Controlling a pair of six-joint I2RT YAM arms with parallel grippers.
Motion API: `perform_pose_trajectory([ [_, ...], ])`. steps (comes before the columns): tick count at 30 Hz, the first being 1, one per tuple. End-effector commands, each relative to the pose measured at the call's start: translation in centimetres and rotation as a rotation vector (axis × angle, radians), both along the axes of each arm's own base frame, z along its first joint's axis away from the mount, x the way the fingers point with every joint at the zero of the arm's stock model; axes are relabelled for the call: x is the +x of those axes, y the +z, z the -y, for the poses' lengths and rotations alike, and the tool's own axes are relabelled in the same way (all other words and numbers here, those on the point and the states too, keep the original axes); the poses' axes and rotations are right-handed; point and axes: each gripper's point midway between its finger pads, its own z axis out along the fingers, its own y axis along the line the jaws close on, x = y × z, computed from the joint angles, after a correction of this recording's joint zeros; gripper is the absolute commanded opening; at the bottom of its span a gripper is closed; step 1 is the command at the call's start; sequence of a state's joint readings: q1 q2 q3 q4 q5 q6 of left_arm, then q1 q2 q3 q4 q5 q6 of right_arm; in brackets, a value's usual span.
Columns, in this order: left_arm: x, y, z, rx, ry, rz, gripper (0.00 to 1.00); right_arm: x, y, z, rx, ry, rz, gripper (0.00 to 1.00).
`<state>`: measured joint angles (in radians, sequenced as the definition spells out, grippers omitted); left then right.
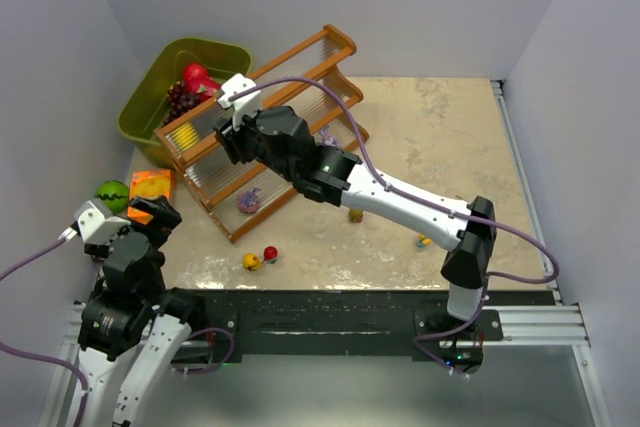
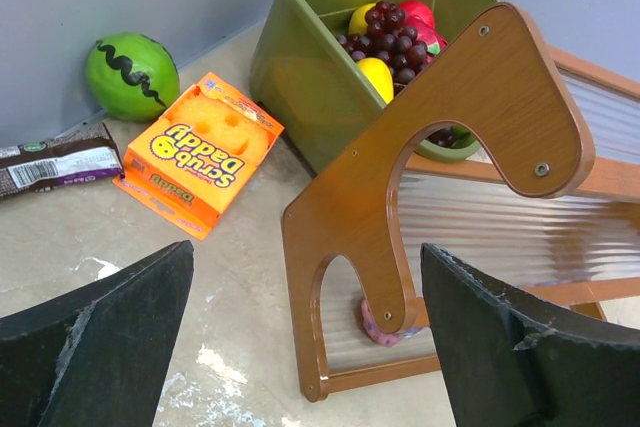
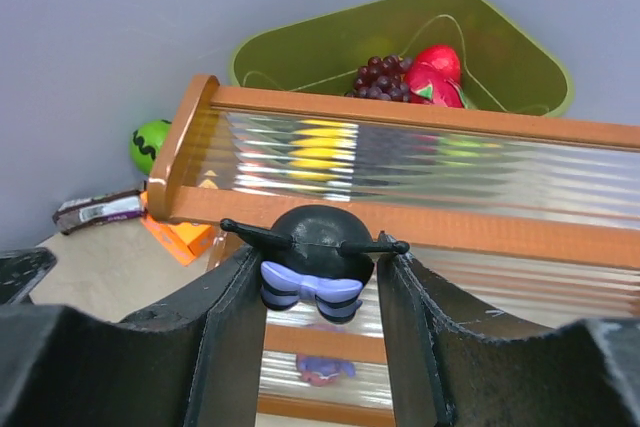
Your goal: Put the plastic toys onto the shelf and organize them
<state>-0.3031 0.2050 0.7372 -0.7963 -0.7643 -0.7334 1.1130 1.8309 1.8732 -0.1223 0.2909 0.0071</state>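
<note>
Right gripper is pinching a black round plastic figurine with lavender striped wings, hovering over the orange-brown wooden stepped shelf at the table's 11 o'clock; left gripper is resting spread wide at 8 o'clock.

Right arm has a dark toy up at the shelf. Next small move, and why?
Probably ease the right gripper forward and down onto a ribbed tier of the shelf, then open. The black toy is clamped between its fingers, facing the wooden rails and seemingly not resting on any tier.
</note>
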Motion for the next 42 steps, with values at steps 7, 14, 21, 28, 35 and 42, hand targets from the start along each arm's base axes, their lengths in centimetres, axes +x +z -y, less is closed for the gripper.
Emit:
perform_pose_trajectory([
  [7, -0.1, 0.2, -0.6, -0.022, 0.048, 0.03, 1.0, 1.2, 2.9, -3.5, 0.066, 0.072, 0.069, 0.25],
  [14, -0.3, 0.2, -0.7, -0.026, 0.048, 0.037, 1.0, 2.3, 3.1, -5.4, 0.101, 0.061, 0.064, 0.25],
  [21, -0.5, 0.3, -0.7, -0.03, 0.05, 0.049, 1.0, 3.3, 1.2, -6.9, 0.105, 0.03, -0.002, 0.25],
  [28, -0.4, 0.3, -0.7, -0.028, 0.048, 0.048, 1.0, 3.7, 0.9, -7.3, 0.11, 0.011, -0.022, 0.25],
  [35, -0.5, 0.4, -0.7, -0.028, 0.049, 0.053, 1.0, 4.1, 0.0, -7.3, 0.095, -0.01, -0.034, 0.27],
  [42, -0.5, 0.4, -0.7, -0.028, 0.049, 0.054, 1.0, 3.8, -0.3, -7.2, 0.073, -0.006, -0.061, 0.3],
])
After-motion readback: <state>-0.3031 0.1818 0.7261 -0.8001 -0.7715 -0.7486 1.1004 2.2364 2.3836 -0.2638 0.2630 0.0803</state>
